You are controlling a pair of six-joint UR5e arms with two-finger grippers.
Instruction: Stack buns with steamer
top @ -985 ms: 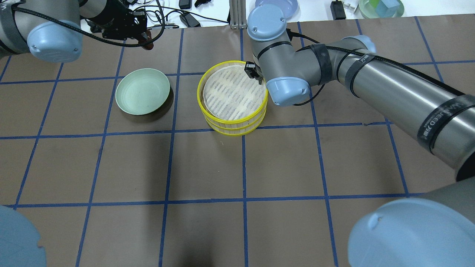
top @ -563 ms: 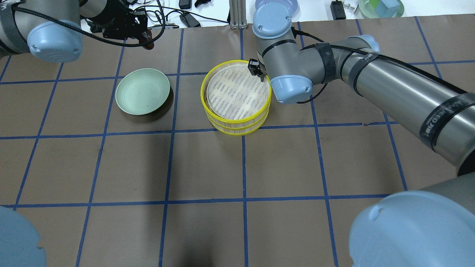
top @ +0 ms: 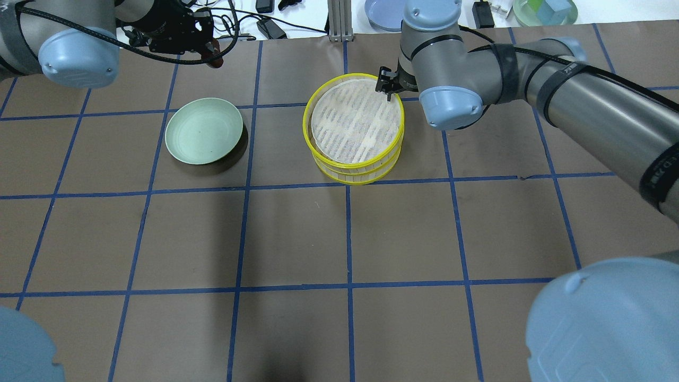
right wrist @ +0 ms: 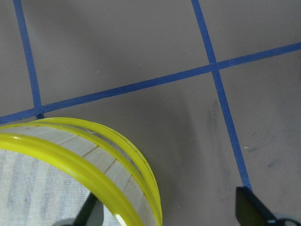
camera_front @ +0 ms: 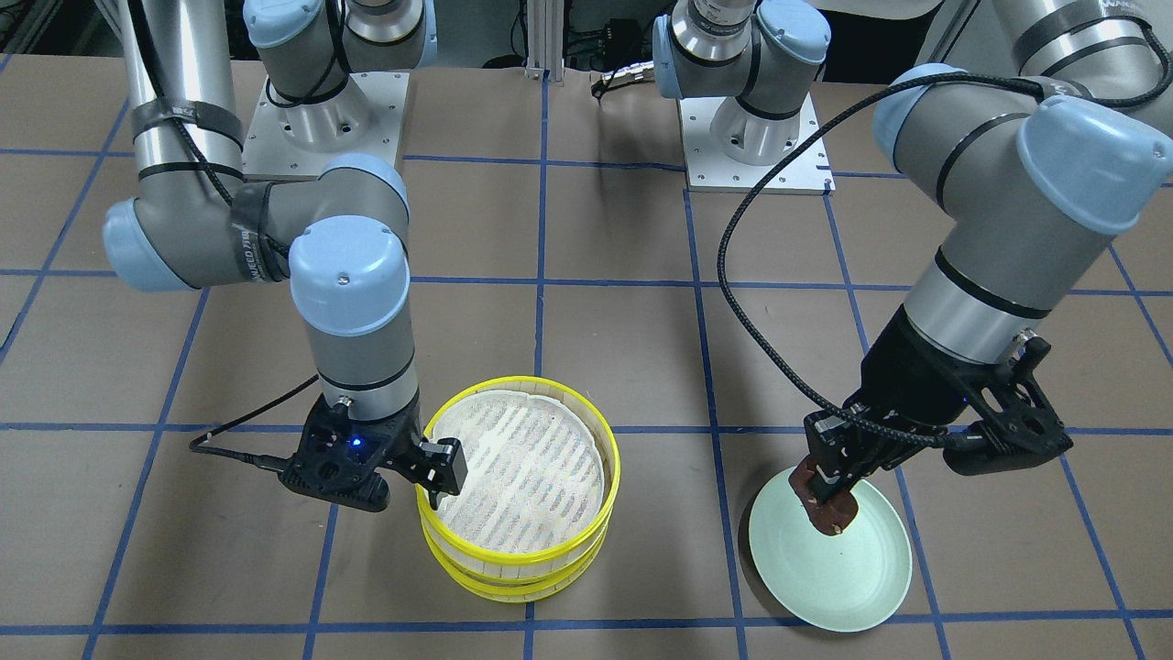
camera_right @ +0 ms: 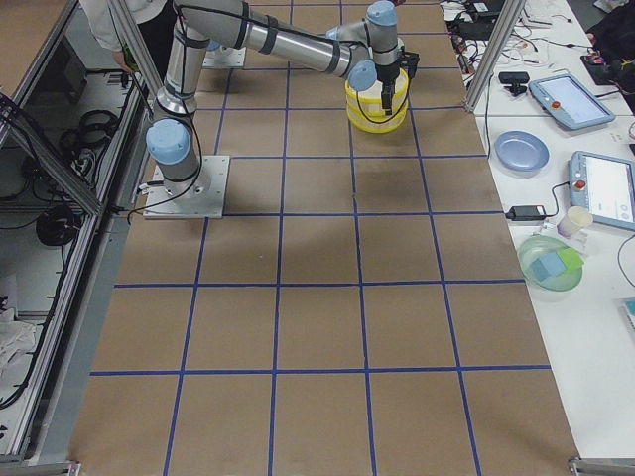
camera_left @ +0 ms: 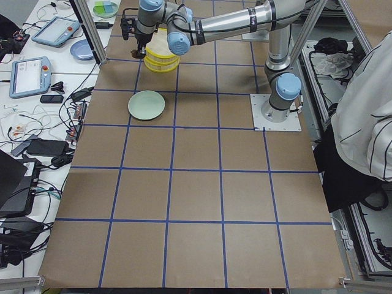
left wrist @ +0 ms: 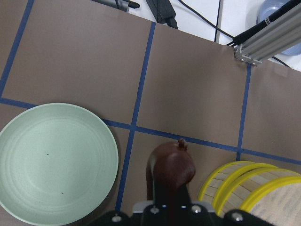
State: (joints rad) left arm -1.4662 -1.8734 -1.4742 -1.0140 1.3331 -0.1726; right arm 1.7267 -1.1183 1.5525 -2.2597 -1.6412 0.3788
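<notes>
Across counter (top: 297, 239), showing bare brown grid over near half. Straddling steamer (top: 354, 172) rim by far edge with right gripper (top: 387, 87) spread. Clenching brown bun (left wrist: 173, 167) in left gripper (camera_front: 825, 486), aloft beside plate (top: 204, 130), toward far-left corner.

- Bright, even light from above; the brown table (top: 297, 239) looks matte.
- A soft, dark crescent of shadow hugs the green plate (top: 204, 130) on its right in the overhead view; broad dim patches lie nearer the camera.
- The white bench (top: 302, 16) beyond is nearly washed out.
- Right wrist view: the yellow steamer (right wrist: 108, 165) is soft at its rim, the jaws dark blurs at the bottom edge.
- Side views are coarse.
</notes>
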